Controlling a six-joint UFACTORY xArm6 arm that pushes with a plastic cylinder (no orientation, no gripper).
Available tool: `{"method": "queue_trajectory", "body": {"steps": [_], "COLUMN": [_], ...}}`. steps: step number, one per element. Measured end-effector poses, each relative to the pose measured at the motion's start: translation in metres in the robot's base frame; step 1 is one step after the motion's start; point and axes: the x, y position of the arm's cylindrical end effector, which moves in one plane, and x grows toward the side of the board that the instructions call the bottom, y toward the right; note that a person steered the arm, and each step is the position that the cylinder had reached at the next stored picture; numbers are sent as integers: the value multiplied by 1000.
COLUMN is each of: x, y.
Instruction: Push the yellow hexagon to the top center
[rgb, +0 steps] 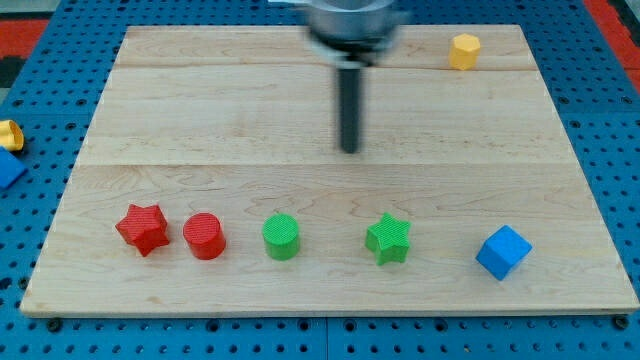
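The yellow hexagon (464, 51) sits near the board's top edge, toward the view's right. My tip (350, 150) is on the board near its middle, well to the left of and below the yellow hexagon, not touching any block. The rod rises to a blurred grey mount at the view's top. Along the lower part of the board lie a red star (142, 228), a red cylinder (204, 236), a green cylinder (281, 237), a green star (388, 239) and a blue cube (502, 251).
The wooden board (200, 110) lies on a blue pegboard surface. Off the board at the view's left edge are a yellow piece (9, 133) and a blue piece (8, 168).
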Motion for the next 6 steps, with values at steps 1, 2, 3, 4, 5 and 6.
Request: {"method": "queue_trajectory", "body": {"steps": [1,2,3,4,5,6], "x": [-30,-93,-145,-178,-189,-213], "y": [151,205,133,64,89,82]}}
